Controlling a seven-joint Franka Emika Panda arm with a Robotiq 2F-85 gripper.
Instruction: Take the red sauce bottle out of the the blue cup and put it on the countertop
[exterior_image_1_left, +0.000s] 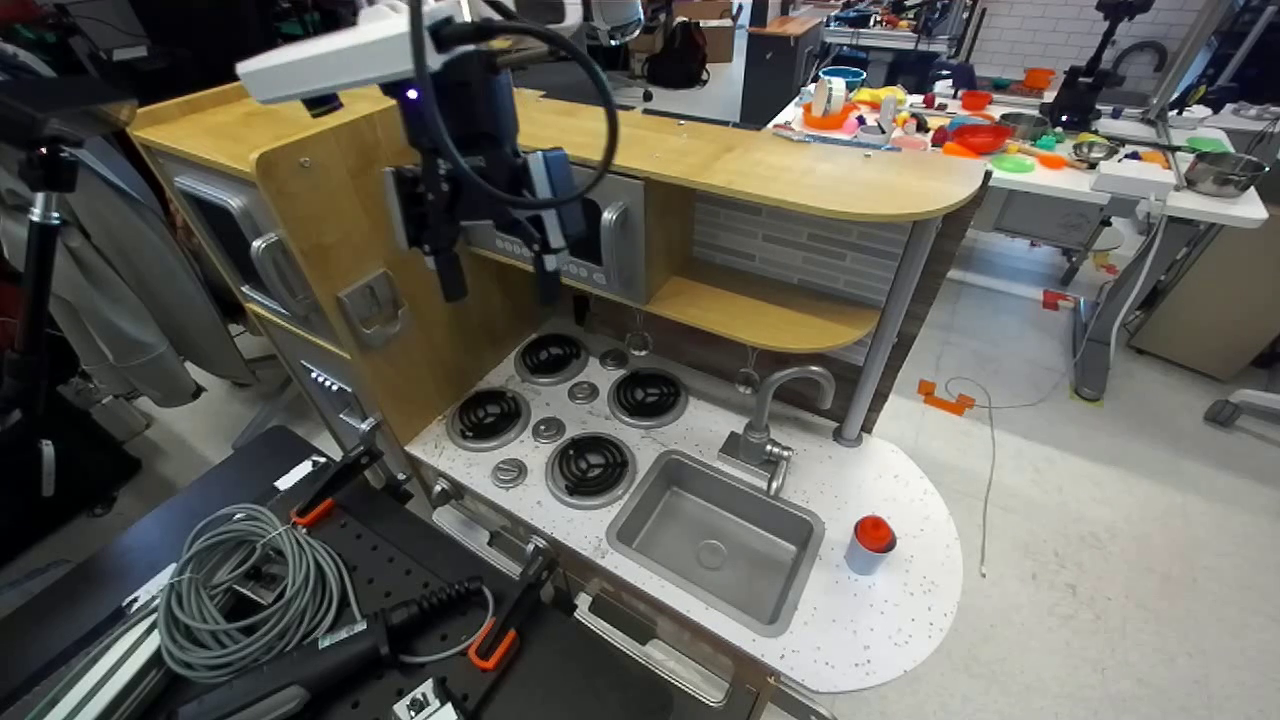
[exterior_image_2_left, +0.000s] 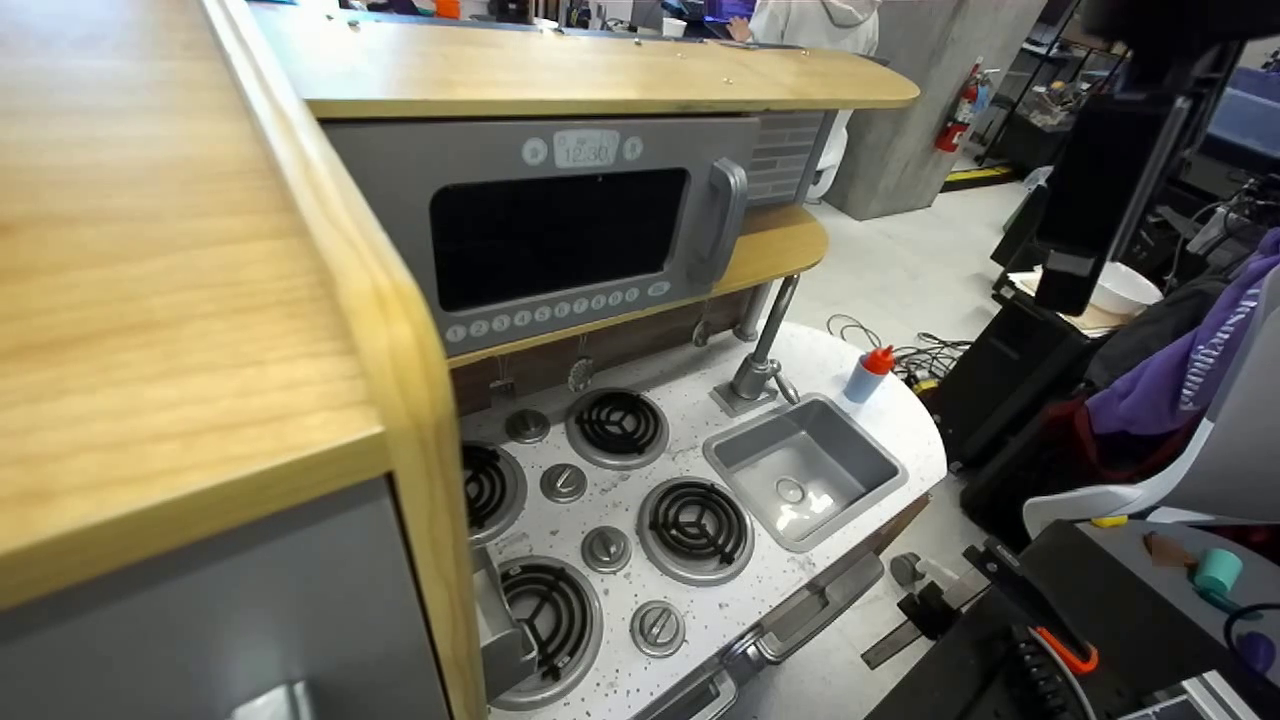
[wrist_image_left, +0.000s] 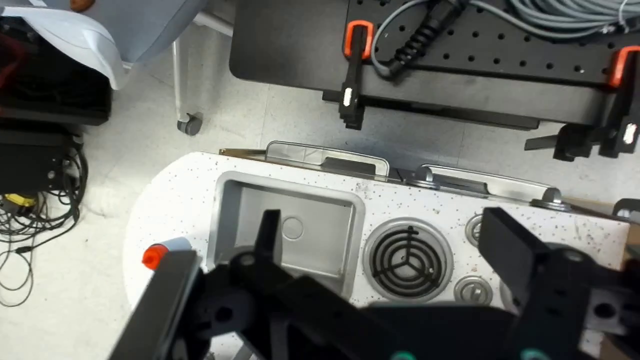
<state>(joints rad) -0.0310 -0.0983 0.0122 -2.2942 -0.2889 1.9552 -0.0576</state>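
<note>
The red sauce bottle (exterior_image_1_left: 874, 533) stands upright in the pale blue cup (exterior_image_1_left: 865, 559); only its red top shows. The cup stands on the speckled white countertop (exterior_image_1_left: 905, 625) near its rounded end, beside the sink. Both also show in an exterior view, bottle (exterior_image_2_left: 880, 360) and cup (exterior_image_2_left: 863, 384), and at the left of the wrist view, bottle (wrist_image_left: 154, 256) and cup (wrist_image_left: 178, 244), partly behind a gripper part. My gripper (exterior_image_1_left: 500, 280) is open and empty, high above the burner side, far from the cup. Its spread fingers (wrist_image_left: 382, 220) show in the wrist view.
A steel sink (exterior_image_1_left: 640, 545) with a tall faucet (exterior_image_1_left: 765, 410) lies between the burners (exterior_image_1_left: 590, 468) and the cup. A wooden upper shelf (exterior_image_1_left: 770, 160) and post (exterior_image_1_left: 890, 330) stand behind. A dark part (exterior_image_2_left: 1110, 190) hangs close to the camera in an exterior view.
</note>
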